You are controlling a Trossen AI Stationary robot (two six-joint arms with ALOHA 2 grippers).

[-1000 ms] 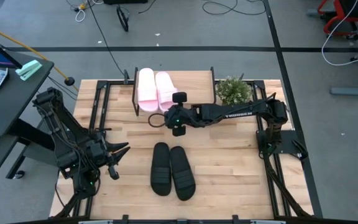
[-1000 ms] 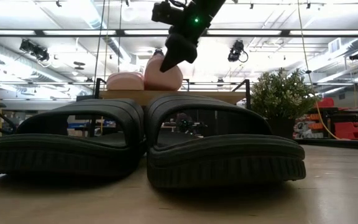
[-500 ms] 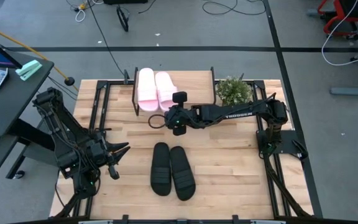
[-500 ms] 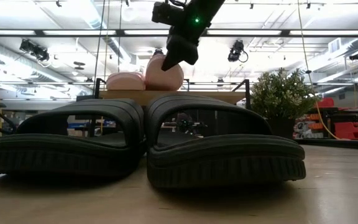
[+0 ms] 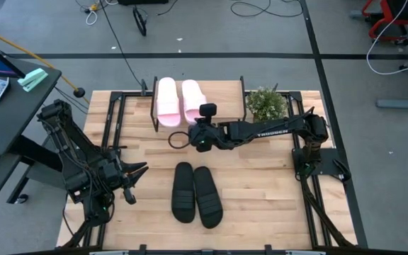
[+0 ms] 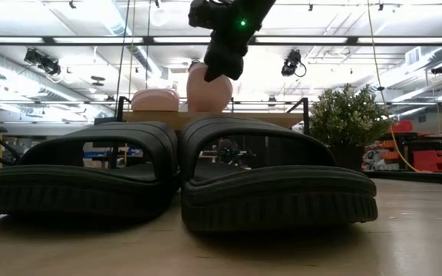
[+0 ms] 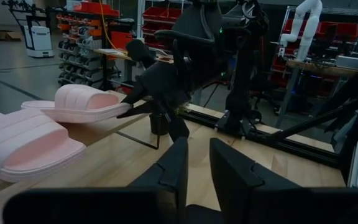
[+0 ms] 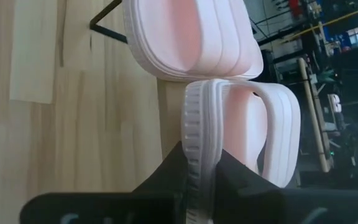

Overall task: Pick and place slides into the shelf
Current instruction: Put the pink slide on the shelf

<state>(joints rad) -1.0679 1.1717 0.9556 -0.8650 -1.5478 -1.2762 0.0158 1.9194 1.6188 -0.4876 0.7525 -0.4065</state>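
Two black slides sit untouched at the near edge; left gripper idles near-left, fingers narrowly apart. Farther back, right gripper pinches the second pink slide's toe rim on the shelf, beside its mate. Set it flat, parallel, before letting go.

Slides and shelf: two pale pink, two black, one low rack.
Pink slides lie side by side on the light wood shelf; the right claw pinches the nearer one's sole edge, tilting it. Black slides lie paired, flat on the tabletop, near that claw.
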